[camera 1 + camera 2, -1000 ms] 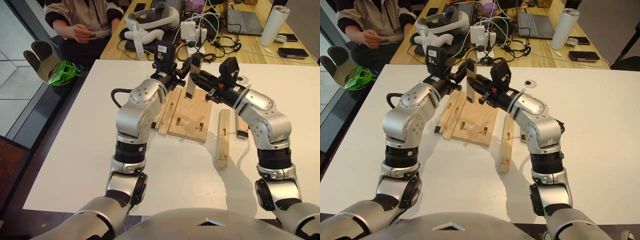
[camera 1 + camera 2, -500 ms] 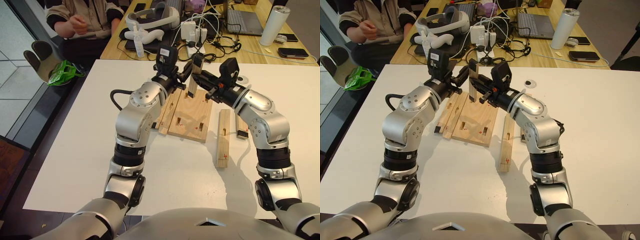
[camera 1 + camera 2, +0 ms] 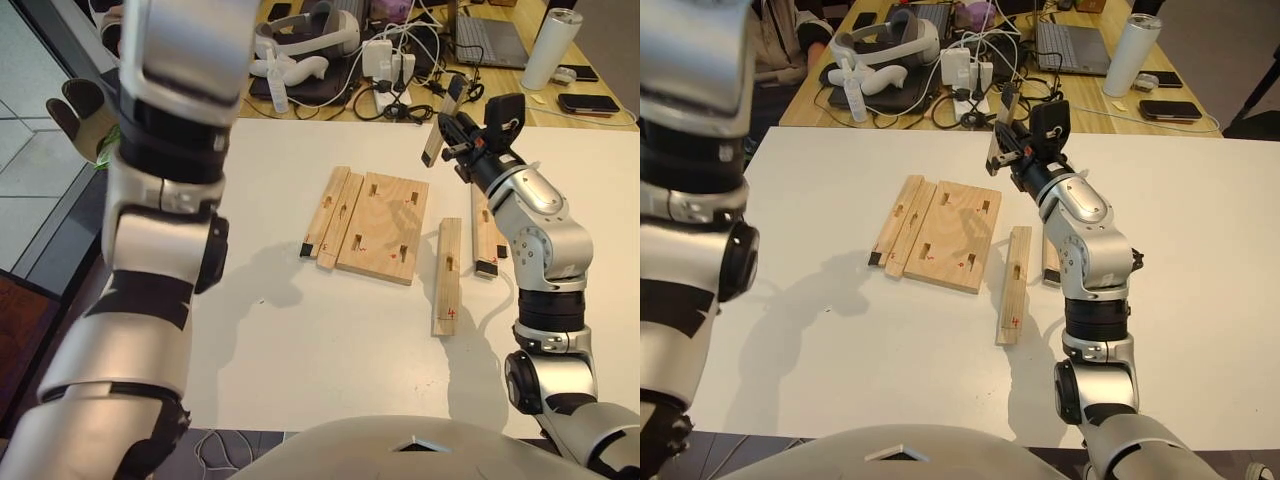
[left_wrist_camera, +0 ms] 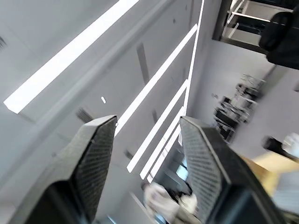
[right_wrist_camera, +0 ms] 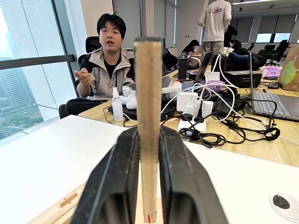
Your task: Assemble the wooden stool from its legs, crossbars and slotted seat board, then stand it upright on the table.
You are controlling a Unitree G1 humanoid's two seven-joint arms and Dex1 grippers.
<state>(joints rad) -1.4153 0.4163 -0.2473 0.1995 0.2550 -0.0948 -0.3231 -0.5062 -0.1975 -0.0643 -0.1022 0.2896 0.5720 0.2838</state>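
Right wrist view: right hand clamps leg.

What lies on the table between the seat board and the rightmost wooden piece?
A long slotted wooden bar lies flat there, shown in the left eye view.

Both arms are shiny silver with big round joints. The left arm has thick black bands between its silver parts. The right arm has black rings too, and a thin black cable loops out by its elbow. A small black box sits on its wrist, with a bit of red beside it. The left gripper has two dark grey fingers covered in tiny dots like a net. The right gripper has two smooth black fingers.
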